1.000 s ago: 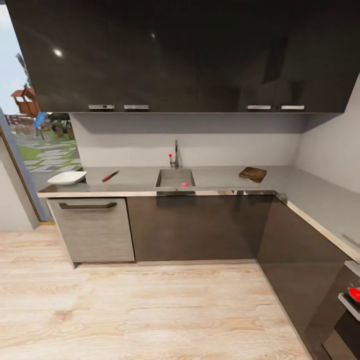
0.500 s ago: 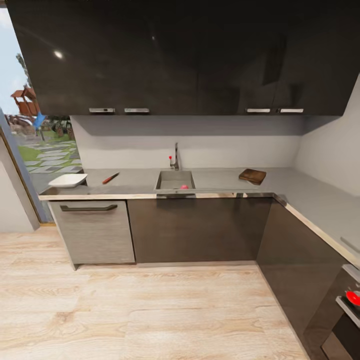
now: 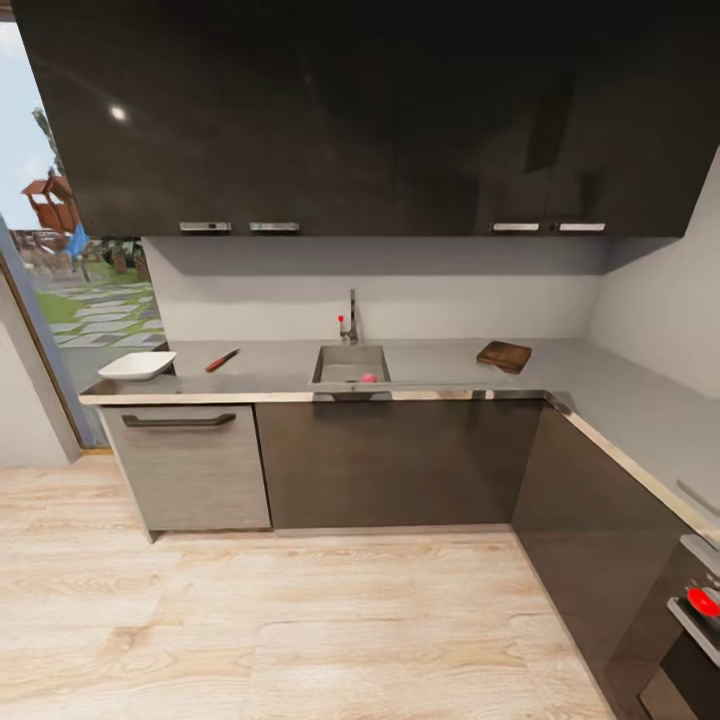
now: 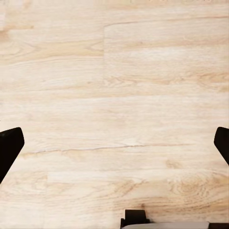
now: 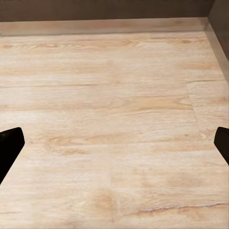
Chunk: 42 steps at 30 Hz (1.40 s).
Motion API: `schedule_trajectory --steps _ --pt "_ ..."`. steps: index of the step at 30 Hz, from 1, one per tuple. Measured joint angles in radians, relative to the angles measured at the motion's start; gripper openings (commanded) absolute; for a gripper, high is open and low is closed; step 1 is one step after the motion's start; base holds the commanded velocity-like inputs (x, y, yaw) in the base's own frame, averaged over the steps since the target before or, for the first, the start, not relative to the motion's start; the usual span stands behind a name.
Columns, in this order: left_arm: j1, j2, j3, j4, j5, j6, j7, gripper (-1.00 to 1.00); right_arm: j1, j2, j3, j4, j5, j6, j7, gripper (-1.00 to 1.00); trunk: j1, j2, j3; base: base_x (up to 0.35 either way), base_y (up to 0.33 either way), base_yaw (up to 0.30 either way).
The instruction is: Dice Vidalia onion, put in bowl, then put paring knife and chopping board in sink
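The Vidalia onion lies in the sink, against the basin's near wall and a little right of its middle, so it is straight ahead of the robot across a stretch of wooden floor. That is the relation the next move hangs on: both arms are low and pointed down at the floor, well apart from the table, and the onion sits almost on the robot's centre line, only slightly toward the right arm's side. Neither arm looks clearly nearer; I judge the base has to roll forward before any reach is possible.

The left claw is spread wide, its dark fingertips at opposite edges of its wrist view with bare floorboards between them. The right claw is spread the same way, holding nothing, above planks near the cabinet plinth.

On the table, the paring knife lies left of the sink, tilted, with the bowl further left at the end. The chopping board lies right of the sink.
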Motion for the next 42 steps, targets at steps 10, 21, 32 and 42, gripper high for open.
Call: schedule_trajectory --steps 10,21,32,42 --pt "0.000 0.005 0.002 0.000 0.005 0.000 0.001 1.00 0.000 -0.001 -0.003 0.000 0.000 0.001 -0.015 1.00 -0.038 0.070 0.031 0.000 0.000 0.000" --pt "0.000 0.018 0.038 -0.003 0.056 0.000 0.018 1.00 0.000 -0.039 -0.003 -0.001 -0.002 0.000 -0.204 1.00 -0.081 0.147 0.066 0.000 0.000 0.000" --pt "0.000 0.018 0.056 -0.004 0.068 0.000 0.025 1.00 0.000 -0.126 0.000 0.058 -0.002 -0.027 -0.084 1.00 -0.123 0.224 0.100 0.000 0.000 0.000" --pt "0.000 0.018 0.056 -0.001 0.069 0.001 0.025 1.00 0.000 -0.145 -0.004 0.081 -0.004 -0.054 -0.015 1.00 -0.161 0.294 0.132 0.000 0.000 0.000"
